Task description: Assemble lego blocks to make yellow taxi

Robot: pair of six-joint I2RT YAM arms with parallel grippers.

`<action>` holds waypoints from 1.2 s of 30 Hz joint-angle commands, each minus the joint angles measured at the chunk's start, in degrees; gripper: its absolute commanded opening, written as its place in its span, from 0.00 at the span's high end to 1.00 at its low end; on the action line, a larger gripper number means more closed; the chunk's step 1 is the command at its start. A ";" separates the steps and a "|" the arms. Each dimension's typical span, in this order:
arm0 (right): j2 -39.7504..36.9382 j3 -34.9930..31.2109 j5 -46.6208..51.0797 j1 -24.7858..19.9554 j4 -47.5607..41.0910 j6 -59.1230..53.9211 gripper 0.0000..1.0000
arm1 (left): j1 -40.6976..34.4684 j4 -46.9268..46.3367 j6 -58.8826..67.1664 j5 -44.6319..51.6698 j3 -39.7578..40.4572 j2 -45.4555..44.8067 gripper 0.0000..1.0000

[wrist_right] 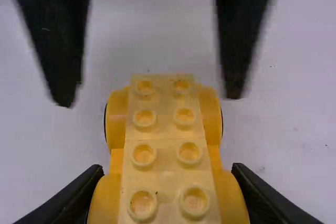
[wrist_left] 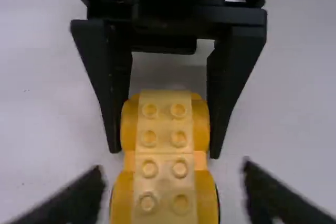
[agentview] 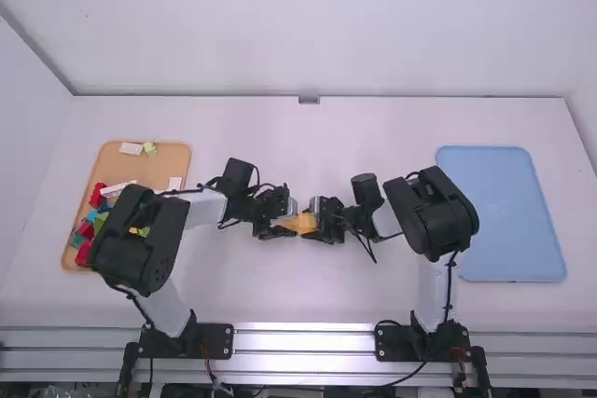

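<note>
At the middle of the table, my left gripper (agentview: 287,222) and right gripper (agentview: 320,221) face each other around a yellow car-shaped block assembly (agentview: 302,224). Two rows of studs run along the paler top of the assembly (wrist_left: 165,153), with rounded orange-yellow parts bulging at both sides. In the left wrist view the left gripper (wrist_left: 172,179) is open, its blurred fingers standing off both sides of the near end. The right gripper (wrist_right: 167,174) is shut on the assembly (wrist_right: 167,153), pressing the rounded parts at its other end.
At the left, partly under the left arm, a tan tray (agentview: 173,163) holds loose red, green, blue, white and yellow blocks. A blue tray (agentview: 504,216) lies at the right, beside the right arm.
</note>
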 commanded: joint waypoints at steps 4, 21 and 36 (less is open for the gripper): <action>0.66 -0.26 3.74 0.37 -0.31 -0.48 0.49 | 3.37 -2.36 -2.32 0.09 3.74 -10.29 0.01; 0.63 6.49 8.74 -0.20 -11.21 -4.90 0.30 | 14.71 -10.45 -10.43 -0.50 2.14 -23.56 0.01; -20.39 12.79 17.03 -8.04 -41.92 -4.37 0.01 | 14.88 -10.23 -10.86 2.23 2.14 -23.61 0.01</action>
